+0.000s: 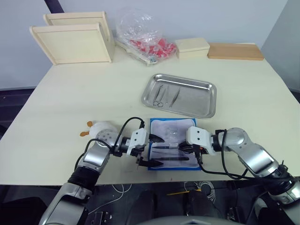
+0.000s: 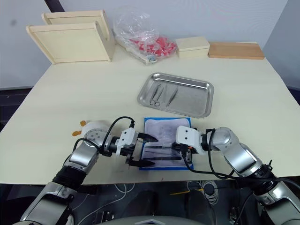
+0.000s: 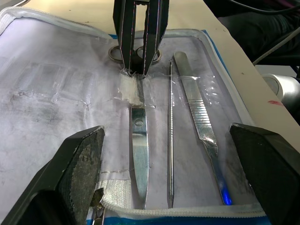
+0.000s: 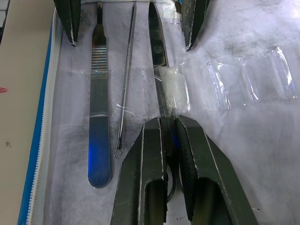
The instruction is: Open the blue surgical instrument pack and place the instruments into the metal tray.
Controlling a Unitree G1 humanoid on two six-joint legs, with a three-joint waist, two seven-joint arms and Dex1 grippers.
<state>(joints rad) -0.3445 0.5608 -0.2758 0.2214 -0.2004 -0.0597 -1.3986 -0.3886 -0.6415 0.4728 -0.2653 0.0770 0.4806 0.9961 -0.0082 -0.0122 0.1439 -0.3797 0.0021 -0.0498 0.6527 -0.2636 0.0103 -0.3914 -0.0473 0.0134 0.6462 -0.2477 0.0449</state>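
The blue surgical instrument pack [image 1: 172, 133] lies open at the near table edge, hemmed by the left gripper [image 1: 154, 150] with fingers spread wide and the right gripper [image 4: 169, 140], pinched nearly closed around the scissors [image 3: 139, 154]. Bare table separates the pack from the metal tray [image 1: 206, 101] beyond. Wooden trays [image 1: 75, 40], a plastic bag [image 1: 140, 33] and boxes [image 1: 192, 47] crowd the far edge.

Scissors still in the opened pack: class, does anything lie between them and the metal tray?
Nothing visible does. The scissors lie in the pack, the right tool closed around their handle end; bare table separates the pack from the metal tray beyond.
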